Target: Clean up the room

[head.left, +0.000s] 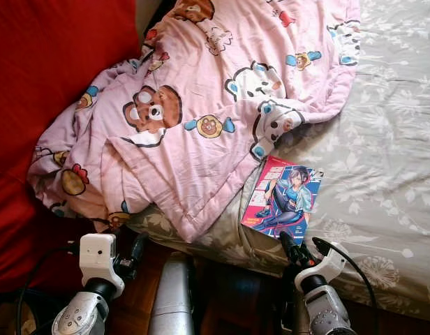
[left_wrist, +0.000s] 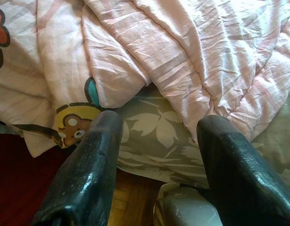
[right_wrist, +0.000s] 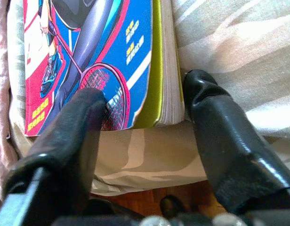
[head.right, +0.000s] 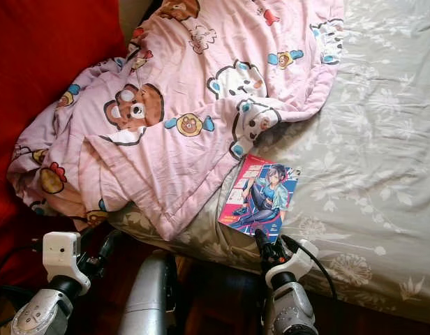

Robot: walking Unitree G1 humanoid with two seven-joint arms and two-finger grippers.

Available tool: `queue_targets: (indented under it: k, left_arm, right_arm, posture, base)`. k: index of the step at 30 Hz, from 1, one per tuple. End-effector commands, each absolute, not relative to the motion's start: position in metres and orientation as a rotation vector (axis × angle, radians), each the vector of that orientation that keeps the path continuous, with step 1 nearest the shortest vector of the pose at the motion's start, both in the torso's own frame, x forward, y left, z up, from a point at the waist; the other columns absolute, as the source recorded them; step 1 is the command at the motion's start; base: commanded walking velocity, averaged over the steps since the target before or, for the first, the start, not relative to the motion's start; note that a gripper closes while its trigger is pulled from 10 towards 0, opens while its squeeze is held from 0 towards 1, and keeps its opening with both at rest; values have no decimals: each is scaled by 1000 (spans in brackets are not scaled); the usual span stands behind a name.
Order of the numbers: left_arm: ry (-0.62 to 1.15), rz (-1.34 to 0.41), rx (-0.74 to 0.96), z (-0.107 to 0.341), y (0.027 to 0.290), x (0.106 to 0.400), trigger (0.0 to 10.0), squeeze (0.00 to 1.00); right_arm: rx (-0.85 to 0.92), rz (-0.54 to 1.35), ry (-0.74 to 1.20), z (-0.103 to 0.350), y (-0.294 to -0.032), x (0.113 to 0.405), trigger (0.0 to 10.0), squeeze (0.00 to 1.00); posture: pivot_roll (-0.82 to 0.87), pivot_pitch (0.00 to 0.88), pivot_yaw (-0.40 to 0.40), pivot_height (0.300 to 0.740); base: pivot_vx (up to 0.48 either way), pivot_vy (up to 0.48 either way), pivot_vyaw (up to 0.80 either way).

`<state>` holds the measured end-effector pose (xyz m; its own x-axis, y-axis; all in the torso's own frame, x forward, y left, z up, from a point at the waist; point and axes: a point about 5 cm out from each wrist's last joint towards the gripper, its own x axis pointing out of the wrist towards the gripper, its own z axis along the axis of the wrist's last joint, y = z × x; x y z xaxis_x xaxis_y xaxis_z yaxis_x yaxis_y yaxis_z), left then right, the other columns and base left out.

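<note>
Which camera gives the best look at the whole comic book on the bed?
The left eye view: the comic book shows whole, cover up. The right eye view matches it. The right wrist view shows its lower corner between the open right gripper.

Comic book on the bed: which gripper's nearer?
Right. The right gripper sits open at the comic book's near edge; the left gripper is off beside it, near the pink quilt.

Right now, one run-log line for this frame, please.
right gripper: open, at comic book corner | left gripper: open, near pink quilt | bed: book unlifted
</note>
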<state>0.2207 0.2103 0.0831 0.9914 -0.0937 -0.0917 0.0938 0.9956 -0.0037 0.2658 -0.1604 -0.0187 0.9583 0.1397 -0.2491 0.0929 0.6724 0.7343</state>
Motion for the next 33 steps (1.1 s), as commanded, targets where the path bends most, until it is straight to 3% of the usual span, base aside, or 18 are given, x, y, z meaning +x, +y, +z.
queue_targets:
  k: [1,25,33]
  left_arm:
    - [142,-89,28,74,214,214,10000,0]
    - [132,-91,28,72,209,222,10000,0]
    - [102,-60,8,69,205,237,10000,0]
  right_arm:
    - [906,37,403,-35,-142,249,0,0]
    - [845,-31,370,-34,-149,249,0,0]
    - [767,-231,104,-15,-180,238,0,0]
  posture:
    - [190,371,132,611]
    - [162,338,108,611]
    - [103,290,63,611]
  base:
    - [0,0,0]
    - [0,0,0]
    - [0,0,0]
